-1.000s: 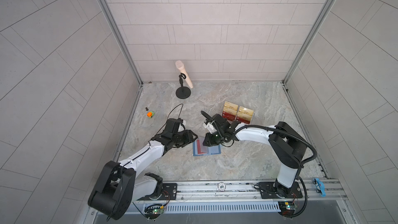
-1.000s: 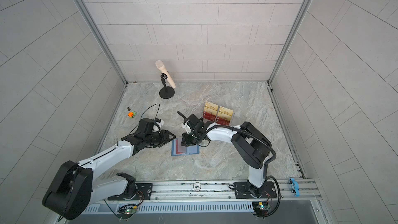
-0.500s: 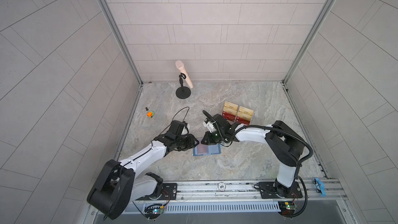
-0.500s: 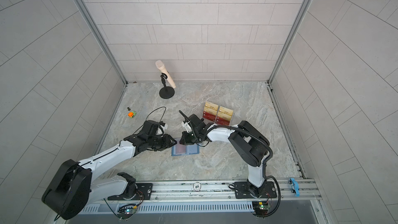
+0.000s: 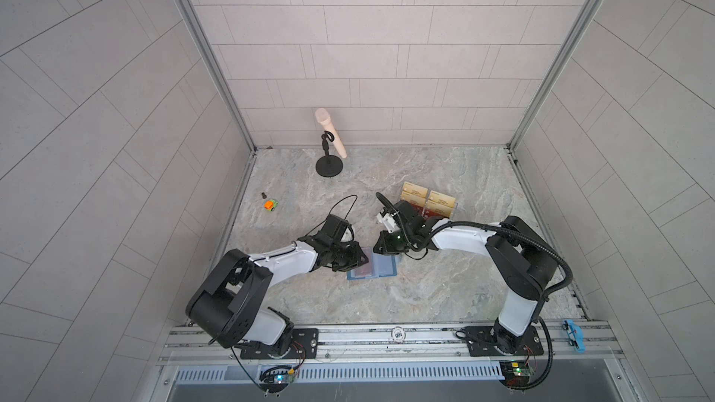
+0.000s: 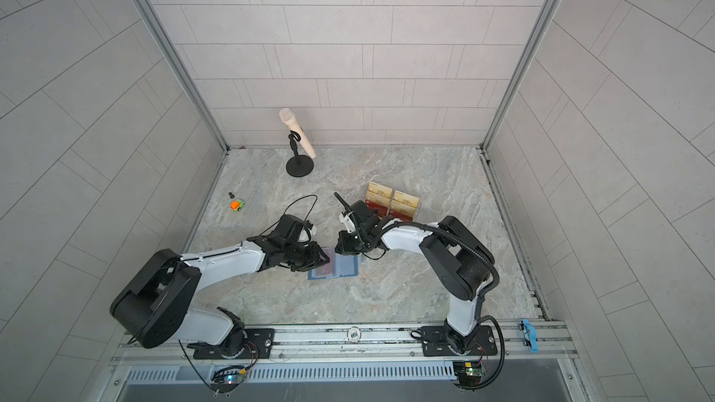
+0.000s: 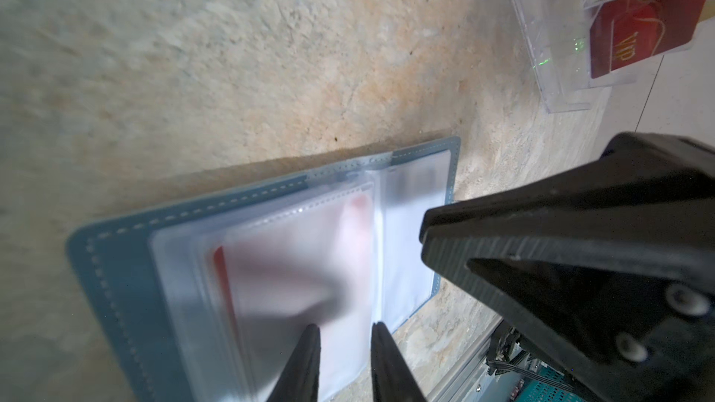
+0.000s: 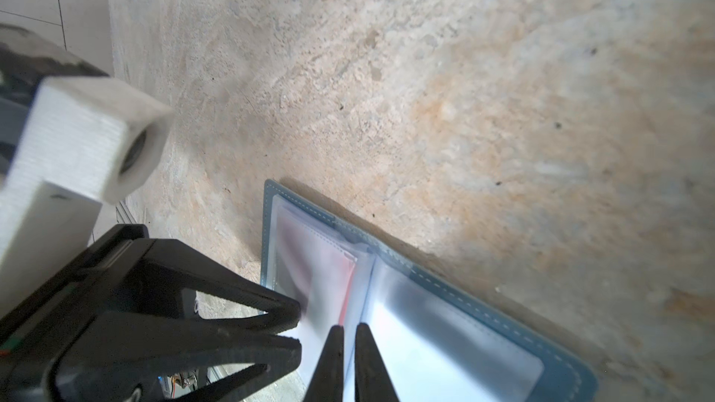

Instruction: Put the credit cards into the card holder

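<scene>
In both top views the slate-blue card holder lies open on the table, between the left gripper and the right gripper.

Left wrist: the holder shows white stitching and frosted sleeves, with a red card inside. The left jaws stand slightly parted over a sleeve. A credit card in the acrylic stand reads "VIP" in gold.

Right wrist: the right jaws are almost together at the fold. I cannot tell whether they grip anything.

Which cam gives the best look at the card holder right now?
Left wrist: the card holder lies open and large in the lower left and middle of the frame, stitching and sleeves visible. Right wrist shows it too, cropped at the frame edge. In both top views it is small, its left page partly under the left gripper.
</scene>
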